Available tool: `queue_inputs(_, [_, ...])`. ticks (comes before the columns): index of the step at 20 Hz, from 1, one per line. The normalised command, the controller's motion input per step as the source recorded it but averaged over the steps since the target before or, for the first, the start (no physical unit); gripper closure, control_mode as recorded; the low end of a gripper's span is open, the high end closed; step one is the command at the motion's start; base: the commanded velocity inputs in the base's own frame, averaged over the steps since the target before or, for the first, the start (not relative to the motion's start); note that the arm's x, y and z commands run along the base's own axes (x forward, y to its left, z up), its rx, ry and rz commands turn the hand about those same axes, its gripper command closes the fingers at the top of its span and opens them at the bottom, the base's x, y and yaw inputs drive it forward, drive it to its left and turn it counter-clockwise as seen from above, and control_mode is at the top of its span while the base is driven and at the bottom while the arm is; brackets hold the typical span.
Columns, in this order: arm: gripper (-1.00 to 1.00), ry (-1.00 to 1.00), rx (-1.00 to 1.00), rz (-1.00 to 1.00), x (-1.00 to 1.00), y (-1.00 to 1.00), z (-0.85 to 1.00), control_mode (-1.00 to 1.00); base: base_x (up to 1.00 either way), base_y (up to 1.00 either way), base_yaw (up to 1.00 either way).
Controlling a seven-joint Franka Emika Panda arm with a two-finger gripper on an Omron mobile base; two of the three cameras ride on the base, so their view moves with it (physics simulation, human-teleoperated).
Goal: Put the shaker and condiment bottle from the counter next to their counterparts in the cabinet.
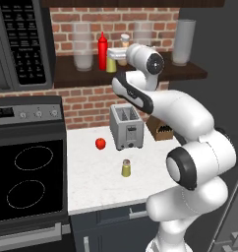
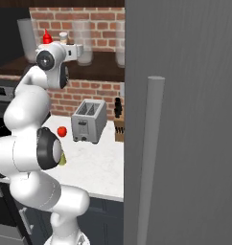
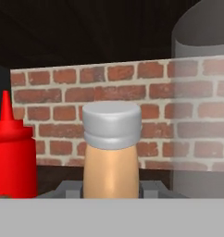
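The jaws are pinched on one tan bottle with a pale cap, held upright up at the cabinet shelf, in front of its brick back wall. In the hand view the bottle stands in the middle, with one red squeeze bottle close on its left and a clear jar on its right. From the left base view the gripper reaches in from the right, the tan bottle's cap showing just above the hand.

On the shelf I count one red bottle, one small yellow-green shaker just beside it and partly behind the hand, and three clear jars: one left of the red bottle, one behind the arm, one at the far right.

Down on the tabletop stands one more shaker, yellow-olive with a dull cap, alone toward the front edge. Behind it sit one toaster and one small red fruit to the toaster's left. One brown knife block is to the toaster's right, partly hidden by the arm. So there are two shakers in all, one up and one down.
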Motion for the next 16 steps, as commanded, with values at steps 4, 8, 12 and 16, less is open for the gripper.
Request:
queue_inputs(4, [1.0,0.01,0.0,0.0,0.25,0.08,-0.09,-1.0,0.0,0.0,0.0])
queue_inputs(8, [1.0,0.01,0.0,0.0,0.23,0.09,-0.1,-1.0,0.0,0.0,0.0])
queue_inputs(12, [1.0,0.04,0.0,0.0,0.27,0.17,-0.14,-1.0,0.0,0.0,0.0])
queue_inputs(16, [1.0,0.05,0.0,0.0,0.29,0.23,-0.13,-1.0,0.0,0.0,0.0])
